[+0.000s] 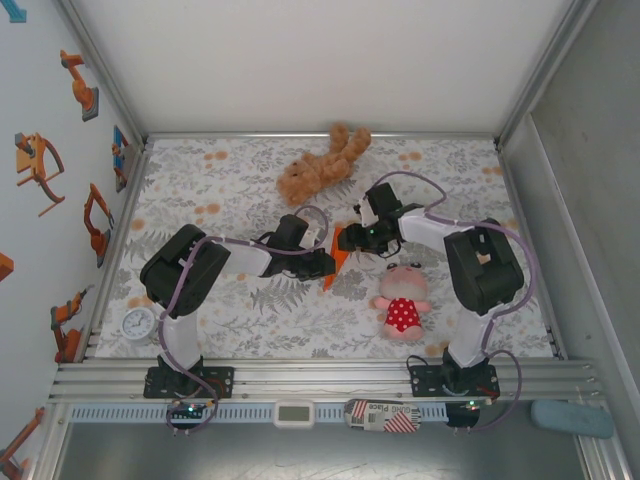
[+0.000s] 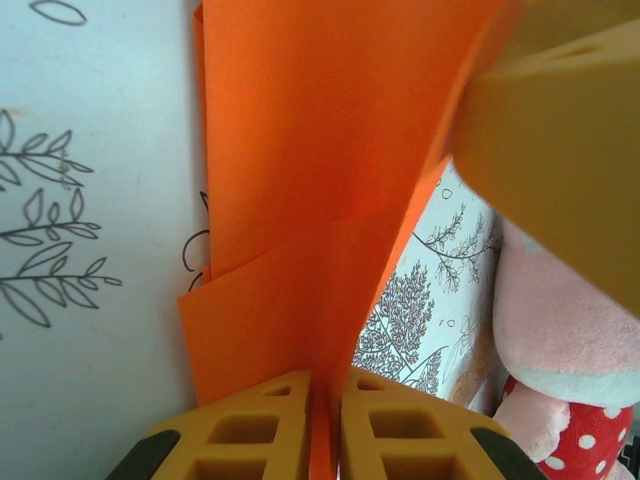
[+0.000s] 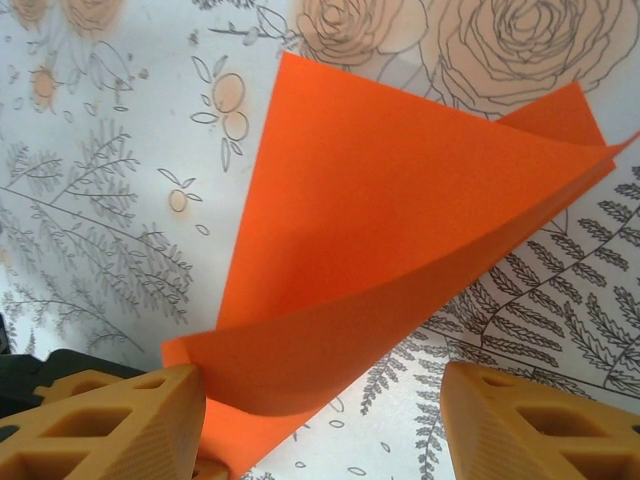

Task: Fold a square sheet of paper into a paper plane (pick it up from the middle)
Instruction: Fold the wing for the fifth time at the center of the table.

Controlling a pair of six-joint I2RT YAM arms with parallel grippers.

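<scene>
1. Near rail: a red-and-white striped packet (image 1: 381, 415) is lying there. Its print is too small for me to read with confidence.
2. Near left: a round dial (image 1: 138, 323) is resting on the floral table cover (image 1: 200, 180), and its face markings are not resolving. Near right: a pink doll (image 1: 402, 303) is lying on its back.
3. Centre: I am releasing the orange sheet (image 2: 300, 150) from my left pincer (image 2: 325, 385), pads slightly apart around a folded edge. The sheet is lying on the cover between both arms, just left of the doll.
4. My right pincer (image 3: 320, 420) is standing spread, a finger on each side of the curling layers, clamping nothing.
5. Handling judgement: the sheet is looking light, thin and limp. It is bowing where unsupported and is likely to crease or slip. I am judging the doubled fold near the middle the soundest hold, not a loose corner.
6. Far: a brown plush bear (image 1: 322, 165) is lying apart from the work. The sheet is carrying no writing.
</scene>
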